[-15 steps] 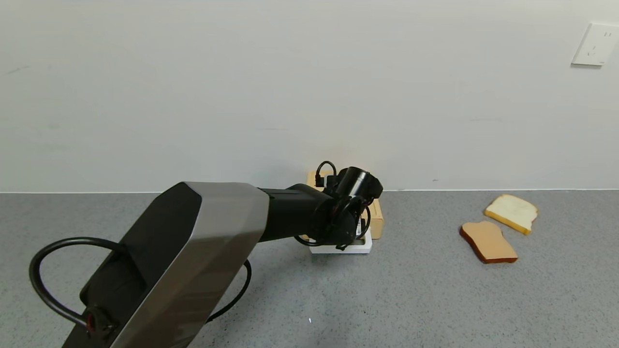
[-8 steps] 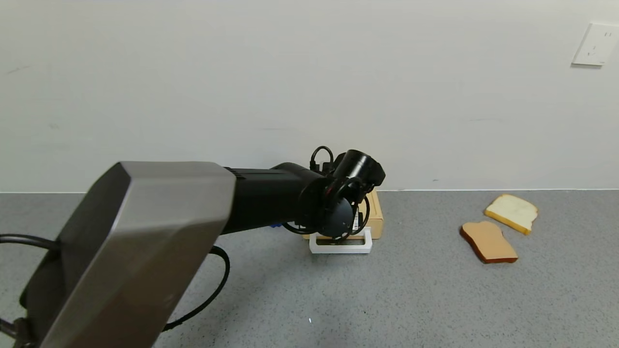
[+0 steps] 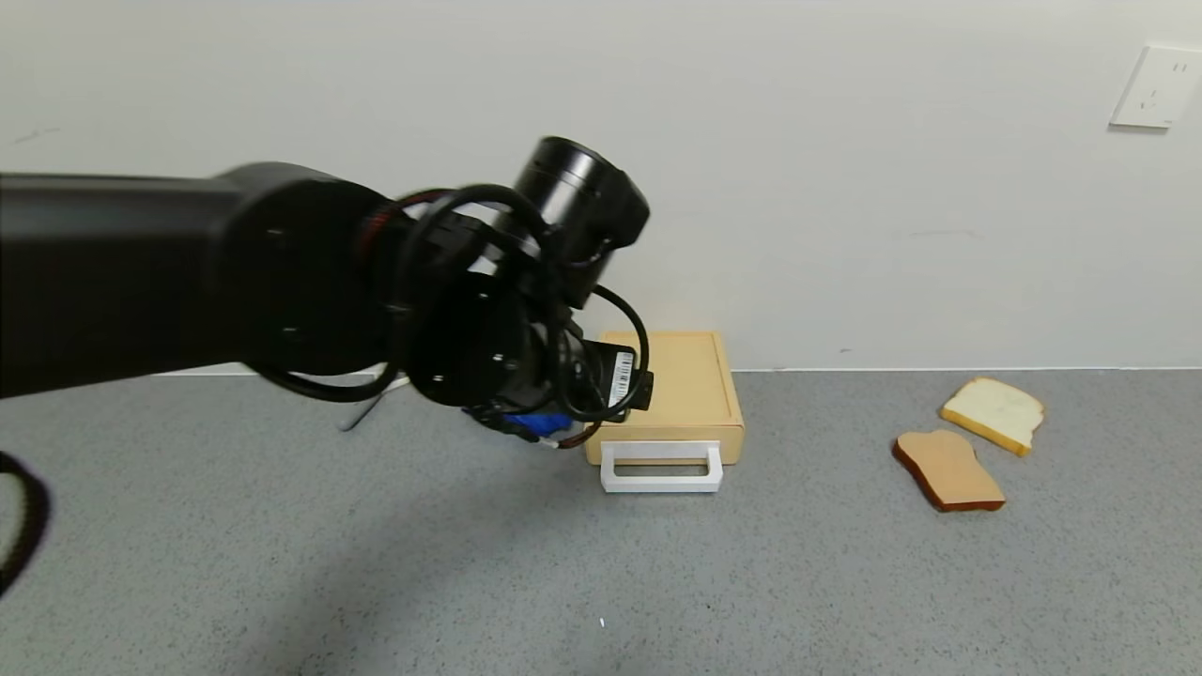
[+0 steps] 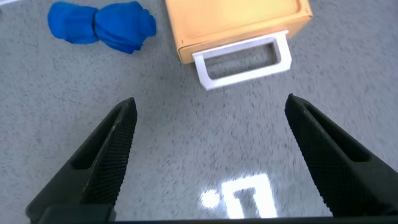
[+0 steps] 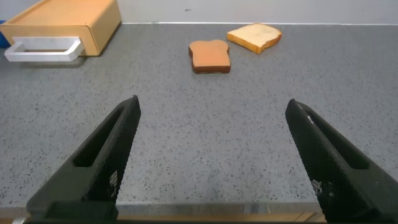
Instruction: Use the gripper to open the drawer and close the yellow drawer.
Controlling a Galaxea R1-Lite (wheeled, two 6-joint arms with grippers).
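The pale-yellow drawer (image 3: 672,383) sits shut in its low case against the back wall, its white loop handle (image 3: 662,467) sticking out toward me. My left arm's black wrist (image 3: 512,310) hangs raised to the left of the drawer and hides its jaws in the head view. In the left wrist view my left gripper (image 4: 210,106) is open and empty above the counter, well short of the handle (image 4: 243,54) and the case (image 4: 233,22). My right gripper (image 5: 212,106) is open and empty, well above the counter, with the drawer (image 5: 68,22) far off.
A blue crumpled object (image 4: 102,26) lies on the counter beside the drawer's left side. Two bread slices, brown (image 3: 948,469) and pale (image 3: 993,413), lie at the right. A wall socket (image 3: 1155,86) is at the upper right. The grey speckled counter (image 3: 751,582) stretches in front.
My left arm has lifted up and swung back to the left, away from the handle, uncovering the drawer. The drawer and bread have not visibly moved.
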